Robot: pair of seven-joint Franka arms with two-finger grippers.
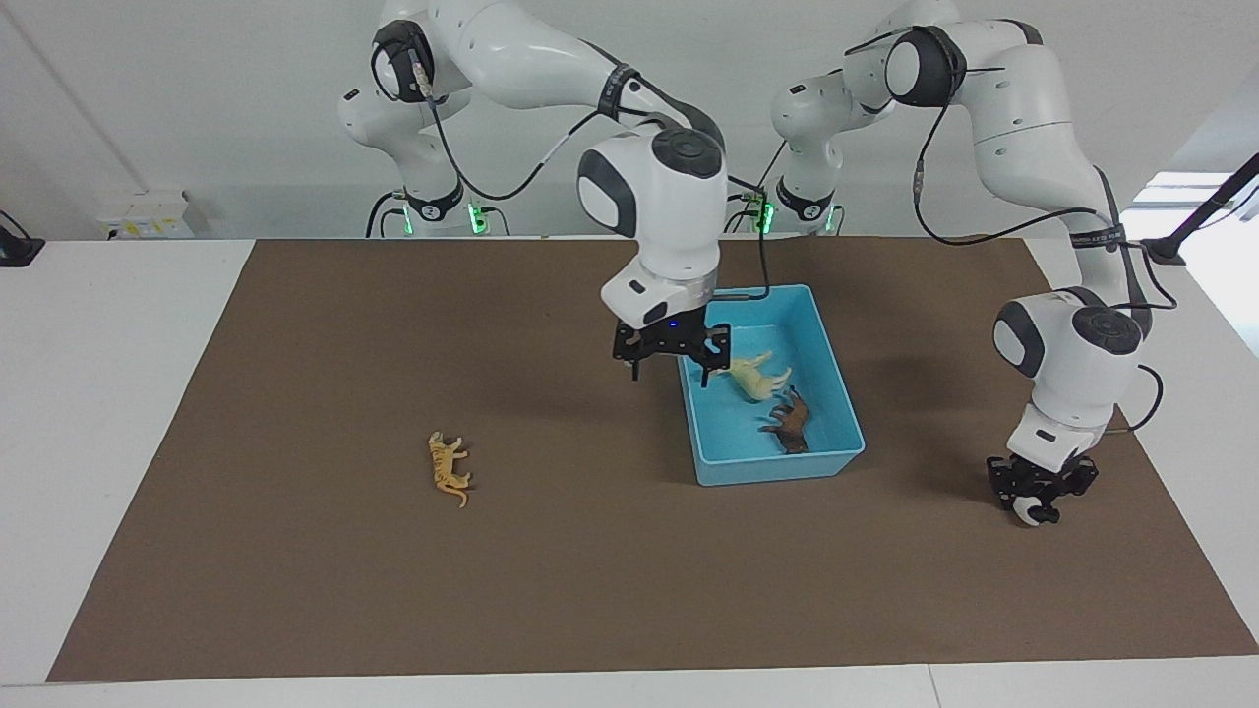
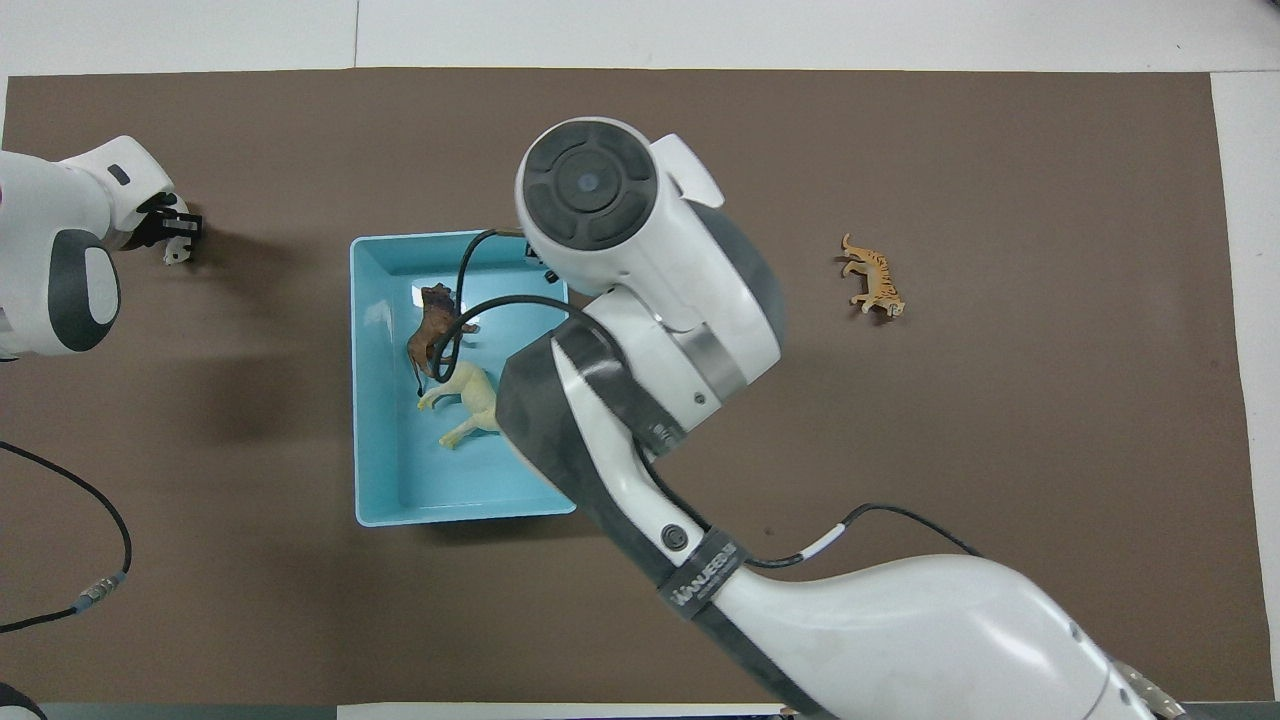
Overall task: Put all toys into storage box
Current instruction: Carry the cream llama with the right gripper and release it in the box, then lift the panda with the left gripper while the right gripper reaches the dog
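The storage box (image 1: 831, 393) (image 2: 375, 400) is placed on the brown mat (image 1: 393, 344) (image 2: 1000, 500), with its long side running away from the robots. Two toys are seen inside it. The horse (image 1: 755, 378) (image 2: 472, 400) is lying on its side, just beside the right gripper's fingers, with its long axis set crosswise in the box and its legs pointed toward the left arm's end of the table. The brown animal (image 1: 790, 422) (image 2: 430, 325) is lying farther from the robots than the horse, almost touching it, its body along the box.

The right gripper (image 1: 670, 366) is held over the box rim at the right arm's end; its fingers are spread apart and nothing is held between them.

The tiger (image 1: 449, 469) (image 2: 873, 282) is lying on the mat, well apart from these fingers, toward the right arm's end, with its long axis slanted.

The left gripper (image 1: 1035, 498) (image 2: 172, 238) is lowered close to the mat beside the box, and its fingers are closing on the panda (image 1: 1029, 510) (image 2: 178, 252).
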